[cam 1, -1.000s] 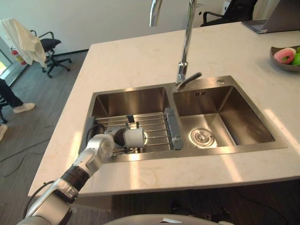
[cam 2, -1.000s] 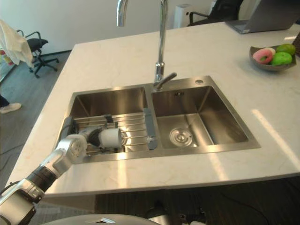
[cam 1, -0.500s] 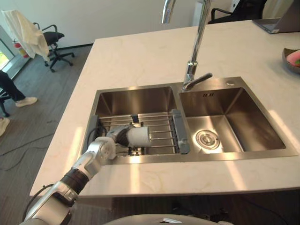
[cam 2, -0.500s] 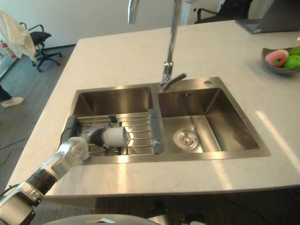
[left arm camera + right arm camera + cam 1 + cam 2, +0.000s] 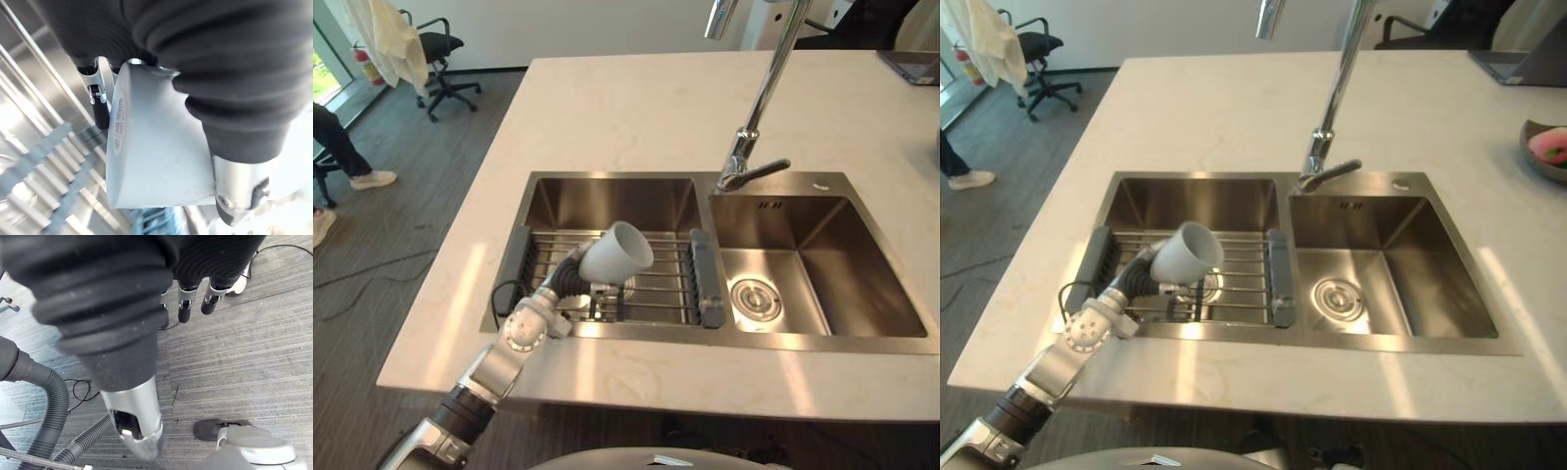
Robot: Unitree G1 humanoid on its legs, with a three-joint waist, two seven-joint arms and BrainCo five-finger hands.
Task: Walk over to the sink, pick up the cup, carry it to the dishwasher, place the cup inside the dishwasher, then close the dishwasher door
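- Table (image 5: 636, 108): pale marbled stone top, wide and bare at its far left.
- Faucet (image 5: 1335, 93): tall chrome gooseneck with a side lever, upright.
- Wire rack (image 5: 666, 284): steel bars between grey end pieces, left of the faucet.
- Bowl (image 5: 1549, 147): dark, holding pink fruit, at the table's right edge.
- Laptop (image 5: 1523, 64): far right corner.
- Office chair (image 5: 445, 59): black, on the grey plank floor (image 5: 401, 245), pale cloth (image 5: 391, 39) hanging beside it.
- Person's shoe (image 5: 374, 179): white, far left.

The left hand (image 5: 567, 279) hides the cup (image 5: 619, 252) base; the faucet (image 5: 737, 166) top is cut off.
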